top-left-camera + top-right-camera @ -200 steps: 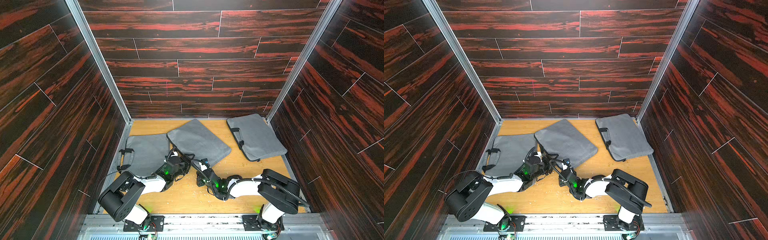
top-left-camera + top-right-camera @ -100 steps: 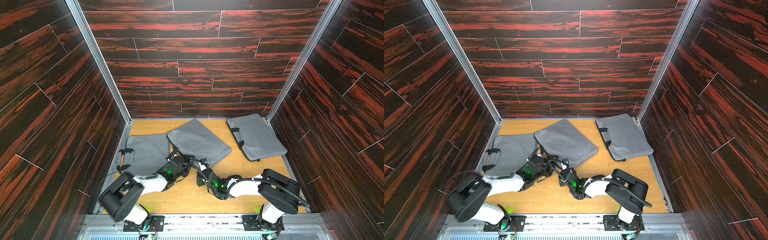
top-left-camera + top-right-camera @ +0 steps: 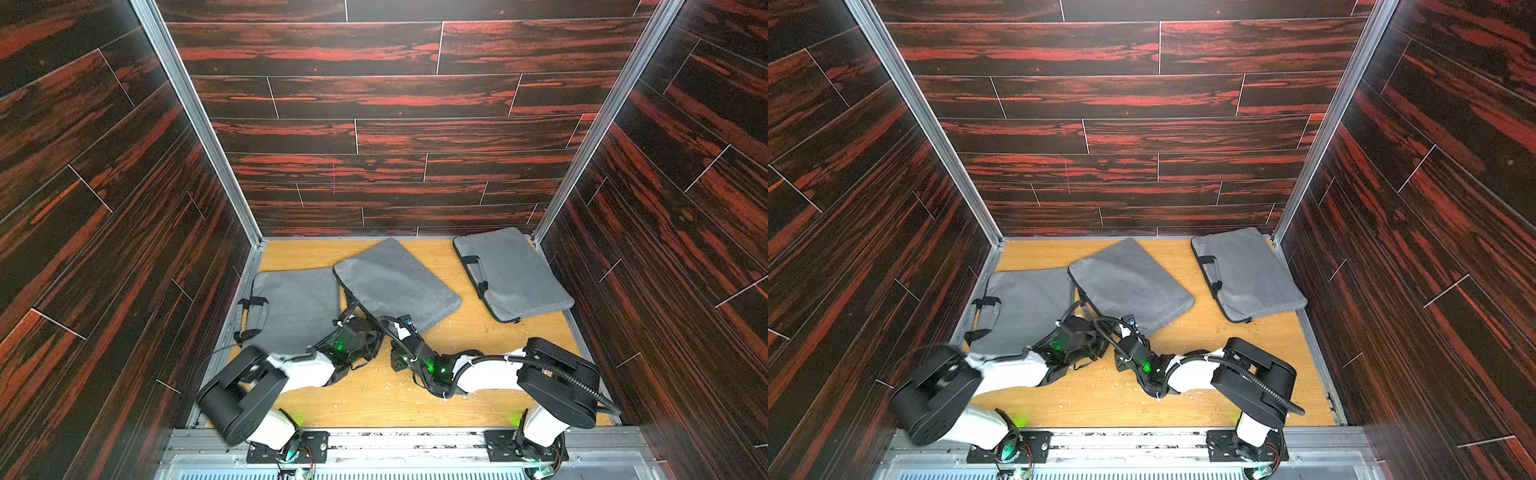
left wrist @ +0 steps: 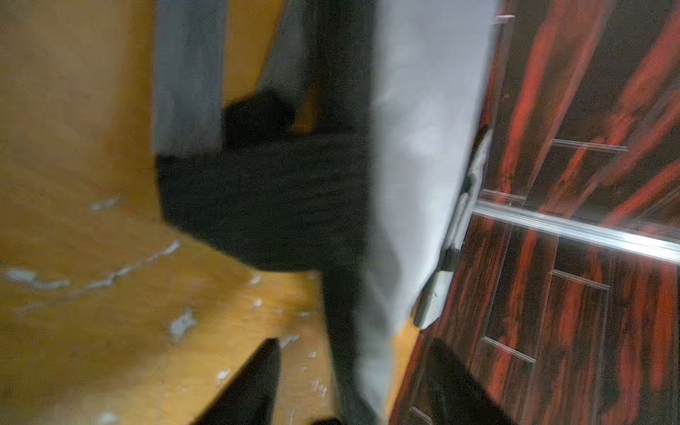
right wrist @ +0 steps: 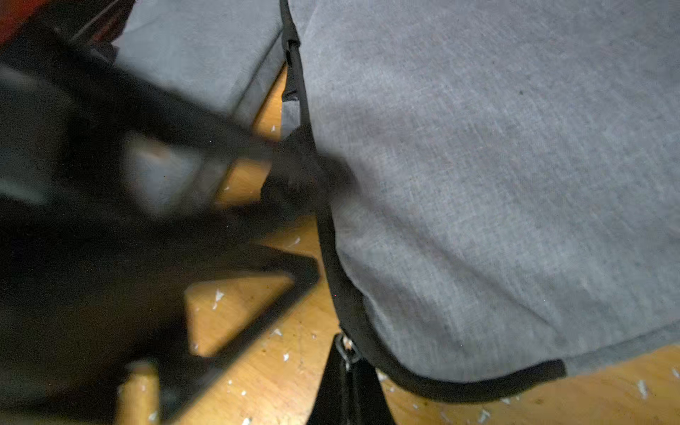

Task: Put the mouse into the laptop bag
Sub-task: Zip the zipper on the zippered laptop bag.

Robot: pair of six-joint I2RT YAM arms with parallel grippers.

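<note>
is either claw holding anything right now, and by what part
right claw pinches the zipper pull of the middle bag; left claw is open and holds nothing

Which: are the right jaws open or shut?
Shut: the right gripper pinches the zipper pull of the middle bag, right wrist view.

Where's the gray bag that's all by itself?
In both top views the lone gray bag lies flat in the far right corner of the table, apart from the middle bag.
</note>
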